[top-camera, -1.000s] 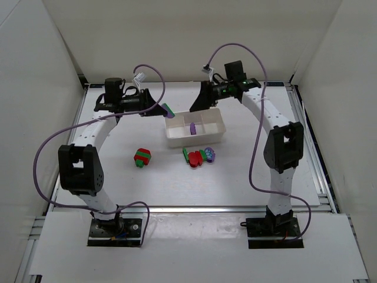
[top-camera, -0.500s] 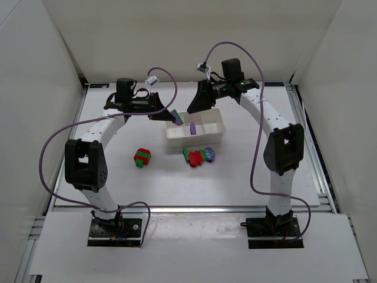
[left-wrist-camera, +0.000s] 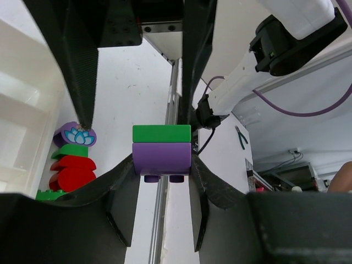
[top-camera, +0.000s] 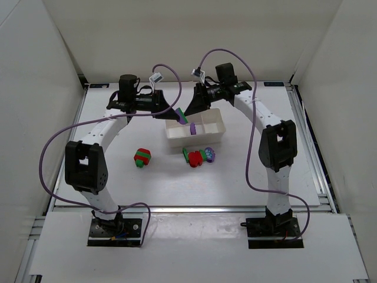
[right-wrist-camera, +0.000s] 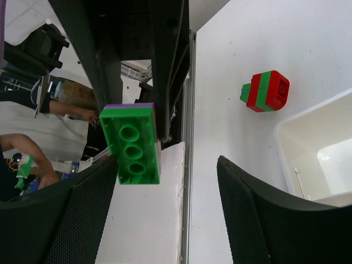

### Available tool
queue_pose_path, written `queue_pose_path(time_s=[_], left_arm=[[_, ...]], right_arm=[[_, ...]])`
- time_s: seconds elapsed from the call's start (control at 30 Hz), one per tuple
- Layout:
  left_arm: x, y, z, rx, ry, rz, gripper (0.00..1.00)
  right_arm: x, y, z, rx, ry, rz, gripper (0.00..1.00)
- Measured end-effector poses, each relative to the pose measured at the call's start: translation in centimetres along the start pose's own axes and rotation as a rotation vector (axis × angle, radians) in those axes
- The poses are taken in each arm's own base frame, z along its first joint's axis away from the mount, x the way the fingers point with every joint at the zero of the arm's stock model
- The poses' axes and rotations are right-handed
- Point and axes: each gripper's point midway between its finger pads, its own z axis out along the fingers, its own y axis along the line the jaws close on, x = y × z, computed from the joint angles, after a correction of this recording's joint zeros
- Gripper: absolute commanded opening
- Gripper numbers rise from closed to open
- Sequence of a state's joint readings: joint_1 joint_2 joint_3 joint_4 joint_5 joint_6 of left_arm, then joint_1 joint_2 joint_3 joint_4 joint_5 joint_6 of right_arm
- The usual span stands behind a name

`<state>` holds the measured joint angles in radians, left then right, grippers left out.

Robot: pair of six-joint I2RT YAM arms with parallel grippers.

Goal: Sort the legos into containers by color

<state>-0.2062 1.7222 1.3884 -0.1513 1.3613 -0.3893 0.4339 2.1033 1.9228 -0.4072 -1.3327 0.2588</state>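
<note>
Nearest the arm bases, a red-and-green stack (top-camera: 142, 157) and a mixed cluster (top-camera: 198, 156) lie unsorted on the table (top-camera: 147, 183), just in front of the white tray (top-camera: 219, 131), which has one purple brick (top-camera: 192, 127) inside it. Farther back, above the tray's far left corner, the left gripper (top-camera: 174, 112) has carried its clamped green-and-purple stack (left-wrist-camera: 161, 144) rightward. The right gripper (top-camera: 189, 109) has swung across to meet it, jaws parted just short of the green brick and not yet gripping. Pulling the two colours apart looks to be the next step.

Brick pair (left-wrist-camera: 161, 148) grn over purple; stack (top-camera: 142, 157) red+grn; tray (top-camera: 219, 133) white; table (top-camera: 177, 183) white.
</note>
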Motion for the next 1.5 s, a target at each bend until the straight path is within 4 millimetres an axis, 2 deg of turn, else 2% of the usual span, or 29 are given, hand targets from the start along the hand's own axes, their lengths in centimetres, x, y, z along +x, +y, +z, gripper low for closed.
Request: queue_pose_path(time_s=[0.2, 0.47, 0.77, 1.13, 1.5], left_arm=[[-0.1, -0.8, 0.5, 0.02, 0.008, 0.015, 0.1], [-0.1, -1.0, 0.5, 0.027, 0.009, 0.02, 0.1], [-0.1, -1.1, 0.5, 0.037, 0.011, 0.033, 0.1], [0.4, -1.1, 0.4, 0.036, 0.014, 0.035, 0.1], [0.5, -0.9, 0.4, 0.035, 0.016, 0.045, 0.1]], right_arm=[[-0.6, 0.6, 0.2, -0.006, -0.002, -0.032, 0.71], [-0.4, 1.1, 0.9, -0.027, 0.013, -0.027, 0.67], [0.1, 0.7, 0.5, -0.033, 0.013, -0.019, 0.75], [-0.6, 0.1, -2.2, -0.011, -0.03, -0.011, 0.77], [-0.3, 2.2, -0.5, -0.067, 0.007, -0.03, 0.82]])
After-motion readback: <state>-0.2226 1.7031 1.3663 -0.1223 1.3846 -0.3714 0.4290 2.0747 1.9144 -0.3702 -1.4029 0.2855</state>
